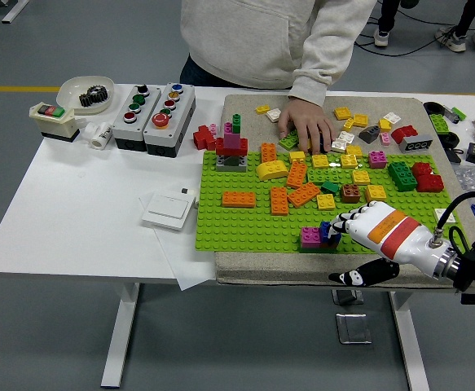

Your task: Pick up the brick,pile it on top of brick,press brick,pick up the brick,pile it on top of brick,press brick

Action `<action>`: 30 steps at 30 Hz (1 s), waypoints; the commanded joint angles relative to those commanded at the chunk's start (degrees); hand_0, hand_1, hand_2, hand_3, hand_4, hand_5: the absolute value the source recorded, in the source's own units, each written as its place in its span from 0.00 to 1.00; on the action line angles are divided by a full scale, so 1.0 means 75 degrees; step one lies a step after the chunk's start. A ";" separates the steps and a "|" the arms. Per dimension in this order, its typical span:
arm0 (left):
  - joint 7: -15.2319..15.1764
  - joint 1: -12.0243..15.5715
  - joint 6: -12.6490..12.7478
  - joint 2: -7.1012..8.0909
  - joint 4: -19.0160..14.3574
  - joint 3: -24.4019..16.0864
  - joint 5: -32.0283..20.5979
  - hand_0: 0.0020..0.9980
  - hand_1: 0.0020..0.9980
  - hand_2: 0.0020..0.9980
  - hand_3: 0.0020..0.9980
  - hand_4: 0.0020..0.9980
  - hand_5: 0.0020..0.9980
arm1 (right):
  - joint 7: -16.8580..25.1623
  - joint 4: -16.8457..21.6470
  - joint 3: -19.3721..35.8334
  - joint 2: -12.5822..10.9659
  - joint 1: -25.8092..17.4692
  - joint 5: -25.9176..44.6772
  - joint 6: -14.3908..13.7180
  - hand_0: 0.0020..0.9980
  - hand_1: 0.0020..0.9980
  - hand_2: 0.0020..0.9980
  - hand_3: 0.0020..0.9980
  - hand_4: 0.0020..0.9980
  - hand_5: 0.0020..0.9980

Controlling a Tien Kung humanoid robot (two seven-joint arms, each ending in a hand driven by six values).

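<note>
A green baseplate lies on a grey mat and carries several loose bricks. Near its front edge sits a magenta brick with a small blue brick against its right side. My right hand comes in from the right, its white fingers curled onto the blue brick. A person's hand rests on the bricks at the baseplate's far edge. A tall stack of pink, red, green and grey bricks stands at the back left of the plate. The left arm is not visible.
Orange bricks and yellow ones lie mid-plate. Two button boxes, a small switch box, a bowl with gears and a white wall switch occupy the table's left. More bricks sit at right.
</note>
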 joint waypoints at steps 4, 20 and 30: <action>-0.0003 -0.0004 0.0000 0.0003 0.0000 0.0005 -0.0006 0.70 0.73 0.76 0.62 0.72 0.69 | -0.0004 -0.0024 -0.0044 0.0000 0.0005 -0.0013 0.0009 0.48 0.57 0.65 0.58 0.90 0.62; 0.0007 0.0004 -0.0006 0.0001 -0.0001 0.0001 0.0018 0.70 0.73 0.75 0.62 0.72 0.69 | 0.0019 0.0003 -0.0023 0.0006 0.0005 -0.0003 -0.0102 0.48 0.57 0.66 0.58 0.90 0.62; 0.0033 0.0026 -0.0020 0.0006 -0.0004 -0.0040 0.0092 0.70 0.73 0.75 0.61 0.72 0.69 | 0.0077 0.0173 0.0235 0.0002 0.0020 0.0120 -0.0452 0.48 0.57 0.66 0.58 0.90 0.62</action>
